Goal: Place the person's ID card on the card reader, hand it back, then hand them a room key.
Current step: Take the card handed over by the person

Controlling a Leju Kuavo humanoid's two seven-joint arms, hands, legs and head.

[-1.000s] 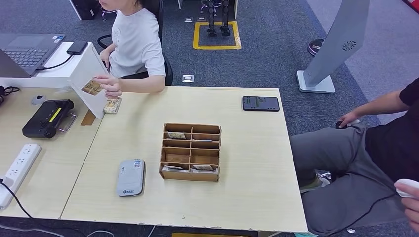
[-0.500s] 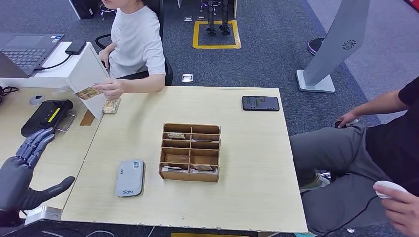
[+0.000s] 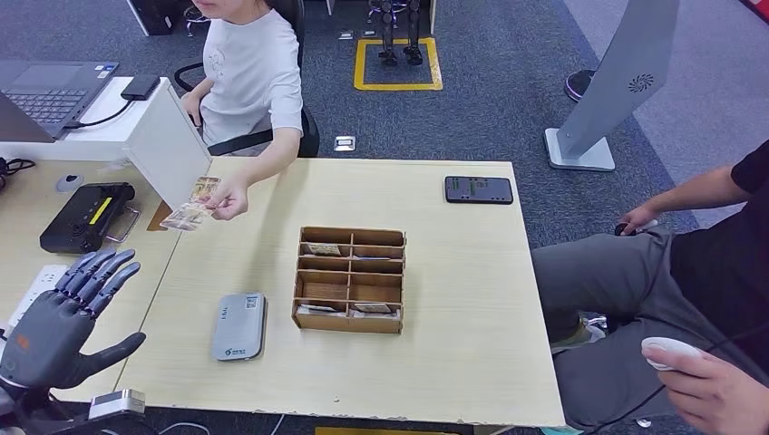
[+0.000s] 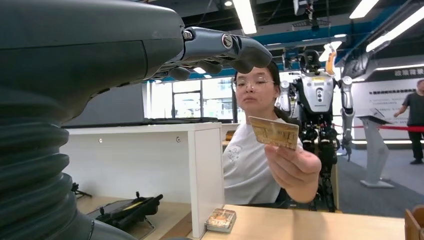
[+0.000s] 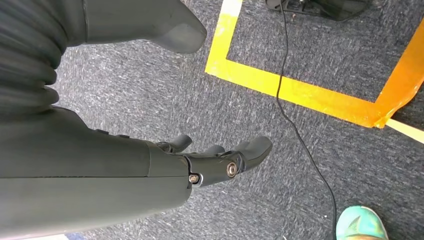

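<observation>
A: What are we seeing, biggest things first?

B: We are looking at a pale wooden table point(image 3: 453, 272) with a seated person point(image 3: 249, 77) behind it. A wooden compartment box point(image 3: 350, 279) is sitting mid-table, and a grey card reader point(image 3: 240, 326) is lying just beside it.

A: And the hands?

B: Our left hand point(image 3: 63, 317) is hovering empty, fingers spread wide. Our right hand point(image 5: 210, 160) is hanging over the carpet, fingers loosely apart, holding nothing. The person's hand point(image 3: 228, 198) is holding out the ID card point(image 3: 195, 204) towards us.
</observation>
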